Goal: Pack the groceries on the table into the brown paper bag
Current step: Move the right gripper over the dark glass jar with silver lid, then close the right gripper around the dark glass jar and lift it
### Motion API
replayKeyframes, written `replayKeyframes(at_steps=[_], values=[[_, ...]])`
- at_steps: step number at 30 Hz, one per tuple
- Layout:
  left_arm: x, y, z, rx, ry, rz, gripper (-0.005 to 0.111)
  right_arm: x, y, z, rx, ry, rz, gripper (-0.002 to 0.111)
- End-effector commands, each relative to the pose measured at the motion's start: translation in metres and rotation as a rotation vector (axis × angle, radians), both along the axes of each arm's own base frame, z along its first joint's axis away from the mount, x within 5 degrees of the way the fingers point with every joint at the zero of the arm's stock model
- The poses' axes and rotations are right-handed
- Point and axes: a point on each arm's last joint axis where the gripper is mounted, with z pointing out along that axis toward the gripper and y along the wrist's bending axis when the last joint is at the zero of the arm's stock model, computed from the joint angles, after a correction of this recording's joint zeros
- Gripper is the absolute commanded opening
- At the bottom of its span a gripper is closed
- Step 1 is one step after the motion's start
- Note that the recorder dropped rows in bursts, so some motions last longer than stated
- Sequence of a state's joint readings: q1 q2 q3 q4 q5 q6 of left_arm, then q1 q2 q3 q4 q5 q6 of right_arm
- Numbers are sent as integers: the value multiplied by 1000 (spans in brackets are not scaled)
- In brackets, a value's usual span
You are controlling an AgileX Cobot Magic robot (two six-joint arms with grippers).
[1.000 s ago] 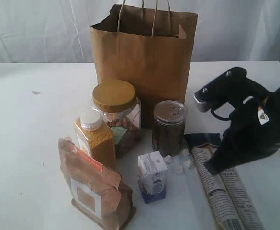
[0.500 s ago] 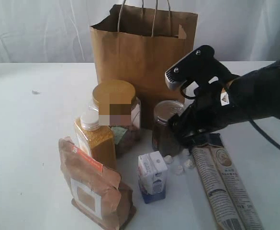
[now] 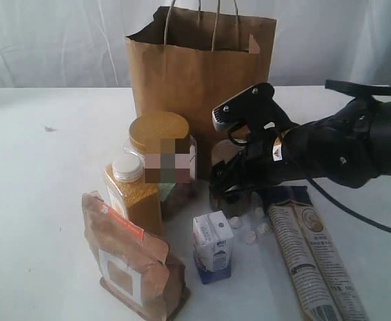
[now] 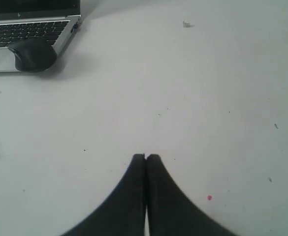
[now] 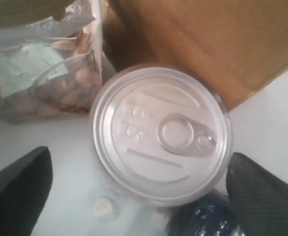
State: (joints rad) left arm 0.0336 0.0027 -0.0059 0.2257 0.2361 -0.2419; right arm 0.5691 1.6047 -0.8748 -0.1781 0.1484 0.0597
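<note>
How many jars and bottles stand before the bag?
3: gold-lidded jar, yellow-grain bottle in front of it, dark jar to their right, straddled by the open right gripper.

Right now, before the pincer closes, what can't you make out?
dark jar sides: exterior view, right pincer covers them; right wrist view shows only its lid.
gold-lidded clear jar label: exterior view, blurred patch.
brown paper bag inside: exterior view, its front wall.
long beige printed packet end: exterior view, bottom edge.

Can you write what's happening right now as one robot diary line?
right gripper: open, one finger each side of dark jar | left gripper: shut, above table | brown paper bag: upright behind jar
</note>
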Motion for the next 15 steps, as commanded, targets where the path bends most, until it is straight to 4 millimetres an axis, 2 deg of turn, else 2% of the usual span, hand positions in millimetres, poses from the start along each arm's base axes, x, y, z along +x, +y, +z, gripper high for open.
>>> replayKeyframes(at_steps=[1,5,12,15], values=[[0,-1,-2,-7,-1,-8,0,5,4,-11,7,6,1,86],[0,-1,-2,-7,-1,-8,0,5,4,-14,0,17,1,83],[0,-1,-2,-7,-1,-8,0,5,4,-14,-3,21,0,52],[0,-1,-2,-7,-1,-8,0,5,4,-14,-3,21,0,46]])
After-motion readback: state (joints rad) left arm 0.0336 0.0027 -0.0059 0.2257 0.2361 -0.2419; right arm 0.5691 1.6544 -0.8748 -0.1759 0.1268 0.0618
